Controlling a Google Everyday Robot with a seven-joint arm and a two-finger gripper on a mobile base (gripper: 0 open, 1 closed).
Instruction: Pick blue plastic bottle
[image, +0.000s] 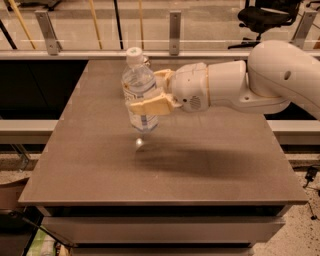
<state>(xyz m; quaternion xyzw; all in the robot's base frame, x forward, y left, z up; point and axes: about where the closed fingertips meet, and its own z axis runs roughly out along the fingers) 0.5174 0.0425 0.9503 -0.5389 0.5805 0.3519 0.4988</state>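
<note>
The blue plastic bottle is a clear water bottle with a white cap and a pale label. It hangs upright in the air above the brown table, near its middle left. My gripper reaches in from the right and is shut on the bottle's middle, one tan finger in front and one behind. A bright glint lies on the table under the bottle.
My white arm spans the right half of the table and hides the red apple behind it. A metal railing runs behind the table. A black office chair stands far back right.
</note>
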